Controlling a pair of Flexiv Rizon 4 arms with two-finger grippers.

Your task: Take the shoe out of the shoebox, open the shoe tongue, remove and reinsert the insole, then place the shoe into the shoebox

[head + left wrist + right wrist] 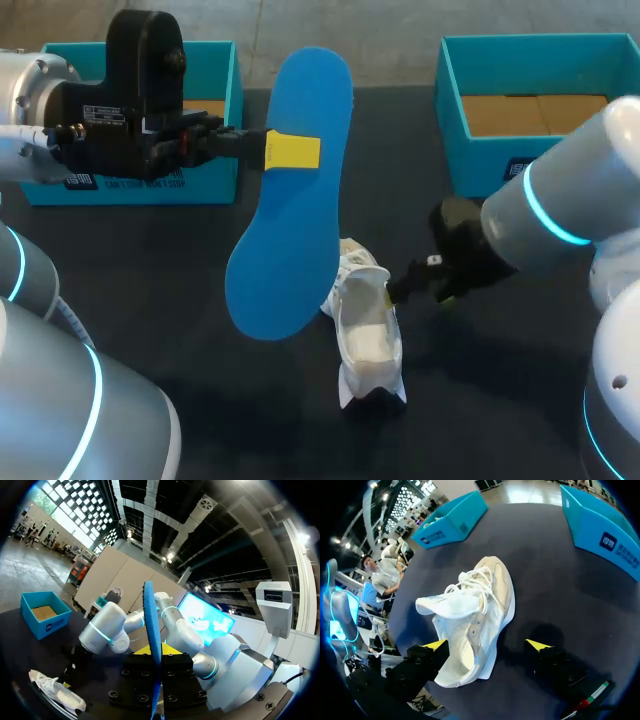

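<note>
Our left arm reaches in level from the side, its gripper (pixel 292 150) clamped on the blue insole (pixel 285 260), held above the tabletop (pixel 150 300). Our right arm angles down, its gripper (pixel 486 644) wide open either side of the white shoe (pixel 480 605), which rests on the tabletop

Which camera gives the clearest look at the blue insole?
The head view: the insole shows its whole blue face there, gripped at one edge by the left pincer. The left wrist view catches it only edge-on, as a thin blue strip. The right wrist view doesn't show it.
</note>
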